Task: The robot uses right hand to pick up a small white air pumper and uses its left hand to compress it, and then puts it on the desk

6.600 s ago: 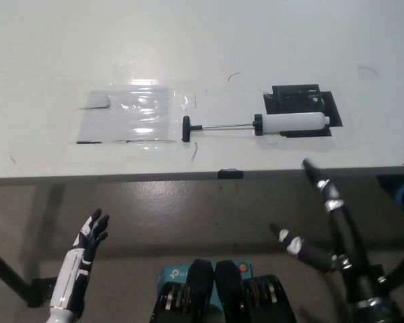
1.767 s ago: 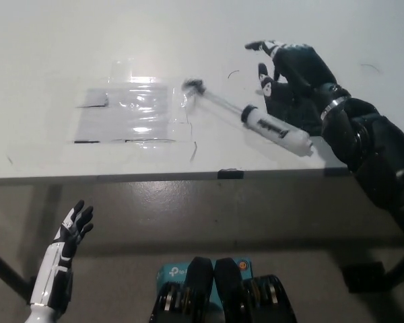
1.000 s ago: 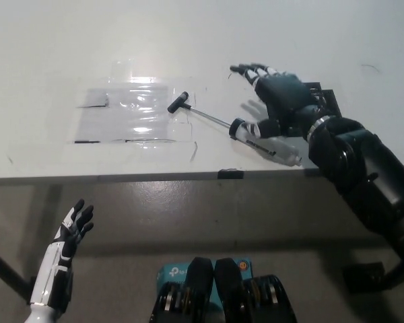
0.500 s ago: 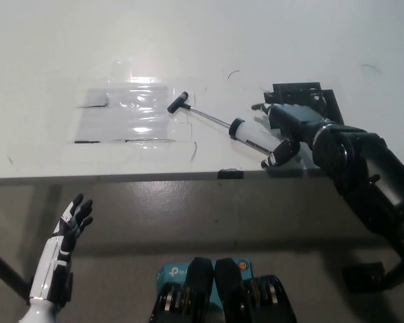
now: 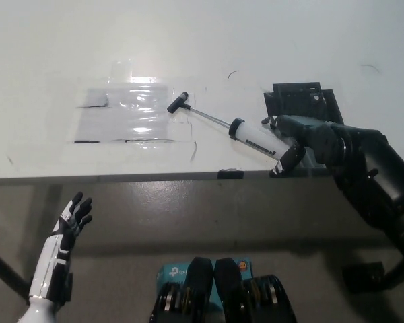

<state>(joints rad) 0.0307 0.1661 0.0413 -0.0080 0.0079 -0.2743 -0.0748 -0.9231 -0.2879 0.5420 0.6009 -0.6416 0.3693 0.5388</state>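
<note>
The small white air pumper [image 5: 254,137] lies slanted on the white desk [image 5: 202,54], its thin rod running up-left to a black T-handle [image 5: 178,102]. My black right hand [image 5: 297,141] is open over the lower right end of the white barrel, near the desk's front edge. The rod is fully drawn out. My white left hand [image 5: 73,219] hangs below the desk edge at the lower left, fingers spread, holding nothing.
A clear plastic sheet [image 5: 131,113] is taped to the desk left of the T-handle. A black plate [image 5: 301,101] lies just behind my right hand. The desk's front edge [image 5: 121,177] runs across the middle, with floor below it.
My right hand came down over the pumper, turned and is now open over the barrel's right end. The pumper has swung round to a slant. The left hand has barely shifted.
</note>
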